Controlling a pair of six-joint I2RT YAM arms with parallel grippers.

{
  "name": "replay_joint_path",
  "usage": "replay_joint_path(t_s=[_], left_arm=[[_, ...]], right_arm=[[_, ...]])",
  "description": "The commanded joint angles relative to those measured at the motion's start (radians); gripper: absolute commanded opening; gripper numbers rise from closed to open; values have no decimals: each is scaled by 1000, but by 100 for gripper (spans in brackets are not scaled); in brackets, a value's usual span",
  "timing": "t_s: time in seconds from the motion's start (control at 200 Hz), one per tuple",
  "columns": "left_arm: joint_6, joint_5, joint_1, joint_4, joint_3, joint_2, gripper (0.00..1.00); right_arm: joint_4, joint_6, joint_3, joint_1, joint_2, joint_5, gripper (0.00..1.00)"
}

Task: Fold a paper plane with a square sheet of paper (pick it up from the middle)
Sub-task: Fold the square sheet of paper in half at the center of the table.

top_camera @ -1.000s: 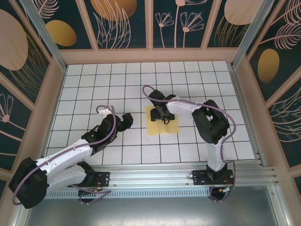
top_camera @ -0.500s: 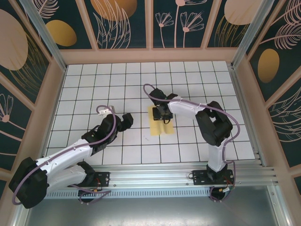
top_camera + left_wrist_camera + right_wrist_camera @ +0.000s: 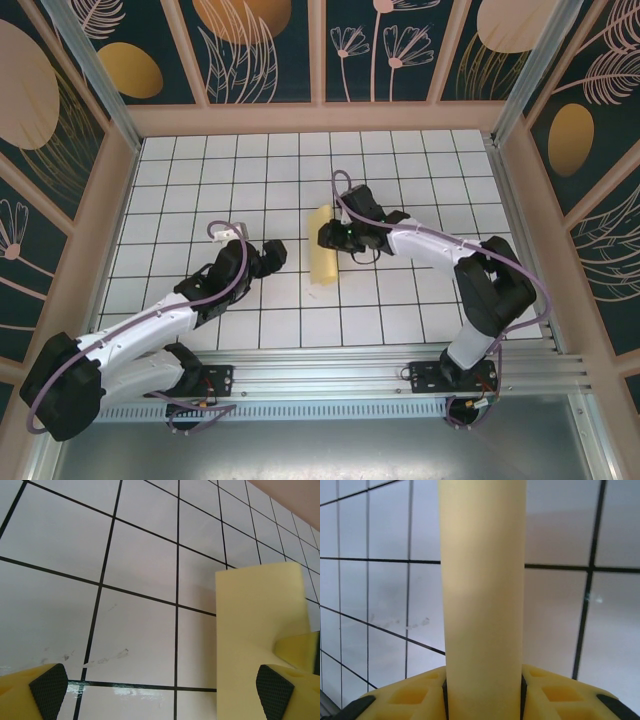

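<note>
Top external, right claw [image 3: 329, 237] gripping curled paper [image 3: 322, 266], left claw [image 3: 278, 255] nearby, gridded table [image 3: 180, 180]

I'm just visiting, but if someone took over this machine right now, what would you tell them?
Left claw: open, empty, low over the table.
Right claw: shut on the square sheet of paper, pinching its middle so it bows into a narrow arch.
Done: sheet gripped at the middle.
Left to do: every crease; no plane shape yet.

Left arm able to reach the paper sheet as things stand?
Probably yes: the open left end effector sits just beside the sheet, only bare tiles between, though the right end effector pinches it folded.
</note>
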Motion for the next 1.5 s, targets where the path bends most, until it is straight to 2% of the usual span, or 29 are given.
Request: replay_joint_path(t_s=[0.0, 0.24, 0.38, 0.656, 0.786, 1.051, 1.496], left_arm=[[6, 61, 6, 43, 24, 10, 99], [31, 185, 6, 99, 36, 62, 98], [39, 248, 6, 120, 57, 109, 97], [1, 335, 6, 200, 62, 184, 80], [-13, 346, 6, 213, 67, 210, 74], [-32, 374, 6, 257, 68, 247, 69], [-37, 398, 6, 262, 89, 301, 65]], right_arm=[[98, 52, -79, -26, 7, -55, 39], [74, 17, -155, -67, -44, -47, 59], [26, -10, -176, -104, -81, -22, 63], [-10, -42, -186, -104, -80, 5, 60], [-28, -46, -169, -103, -58, 50, 54], [-65, -70, -164, -104, -38, 96, 51], [-38, -68, -164, -104, -7, 72, 51]])
